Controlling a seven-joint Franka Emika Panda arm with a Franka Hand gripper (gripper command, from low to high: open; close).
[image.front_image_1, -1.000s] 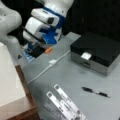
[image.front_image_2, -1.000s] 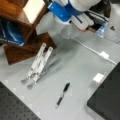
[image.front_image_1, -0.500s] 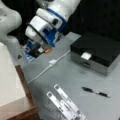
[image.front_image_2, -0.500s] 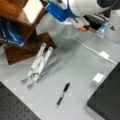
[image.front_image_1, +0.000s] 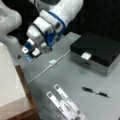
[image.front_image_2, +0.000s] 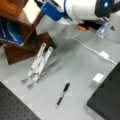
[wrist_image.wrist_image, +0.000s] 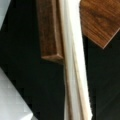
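Now the gripper (image.front_image_1: 31, 51) has swung up toward the wooden shelf (image.front_image_2: 15, 30), away from the white cable (image.front_image_1: 52, 62) below it on the desk (image.front_image_1: 75, 77); I cannot tell its opening.

Pen (image.front_image_1: 96, 92) right of folding stand (image.front_image_1: 66, 103)

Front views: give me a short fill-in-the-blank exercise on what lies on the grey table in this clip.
1. The pen lies on the grey table in front of the ______ box.
2. The white cable runs across the table and has a small ______ adapter block on it.
3. Beside the two-legged folding stand stands a ______ shelf made of brown boards.
4. The gripper hangs near a front view's ______ edge.

Missing words: black; white; wooden; top
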